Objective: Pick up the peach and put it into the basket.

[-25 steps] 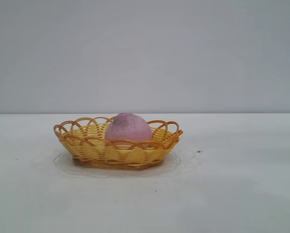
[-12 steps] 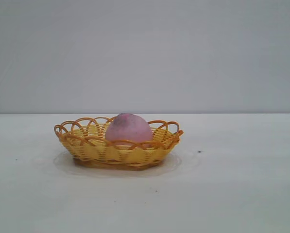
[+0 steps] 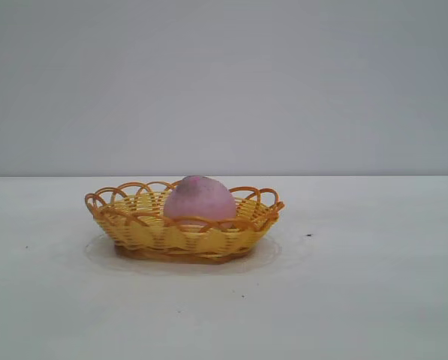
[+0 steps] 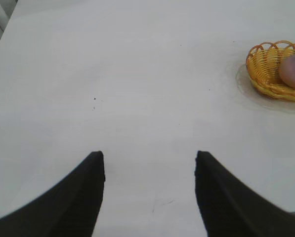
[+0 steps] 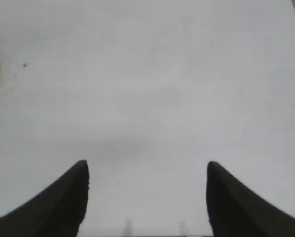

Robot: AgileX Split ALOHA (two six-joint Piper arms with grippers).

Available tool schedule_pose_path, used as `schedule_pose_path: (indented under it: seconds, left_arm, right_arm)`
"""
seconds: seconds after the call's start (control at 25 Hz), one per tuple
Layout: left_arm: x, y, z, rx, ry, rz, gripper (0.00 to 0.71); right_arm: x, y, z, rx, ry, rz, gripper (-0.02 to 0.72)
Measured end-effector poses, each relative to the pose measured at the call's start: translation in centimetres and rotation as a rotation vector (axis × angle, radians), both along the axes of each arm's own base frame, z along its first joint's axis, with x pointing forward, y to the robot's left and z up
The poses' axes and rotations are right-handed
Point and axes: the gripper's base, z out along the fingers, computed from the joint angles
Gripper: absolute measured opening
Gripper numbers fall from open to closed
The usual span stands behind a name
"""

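Observation:
The pink-mauve peach (image 3: 199,199) lies inside the yellow woven basket (image 3: 171,236) with the orange looped rim, in the middle of the white table. The left wrist view shows the basket (image 4: 264,74) and the peach (image 4: 294,70) far off at the edge of the picture. My left gripper (image 4: 149,158) hangs open over bare table, well away from the basket, with nothing between its fingers. Over another bare stretch of table my right gripper (image 5: 147,168) is also open and empty. Neither arm appears in the exterior view.
The white table (image 3: 359,300) spreads wide on every side of the basket, with a few small dark specks (image 3: 308,235) on it. A plain grey wall (image 3: 224,82) stands behind.

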Motion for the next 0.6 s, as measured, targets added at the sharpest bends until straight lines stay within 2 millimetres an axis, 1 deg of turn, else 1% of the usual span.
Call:
schedule_pose_path:
  seconds: [0.08, 0.12, 0.6]
  left_arm:
    - [0.00, 0.00, 0.00, 0.000, 0.000, 0.000, 0.359]
    - [0.00, 0.00, 0.00, 0.000, 0.000, 0.000, 0.359]
    - [0.01, 0.00, -0.01, 0.000, 0.000, 0.000, 0.359]
  right_arm:
    - [-1.12, -0.04, -0.04, 0.002, -0.071, 0.000, 0.436]
    - [-1.34, -0.05, -0.08, 0.003, -0.081, 0.000, 0.436]
    - [-1.43, -0.05, -0.11, -0.001, -0.082, 0.002, 0.436]
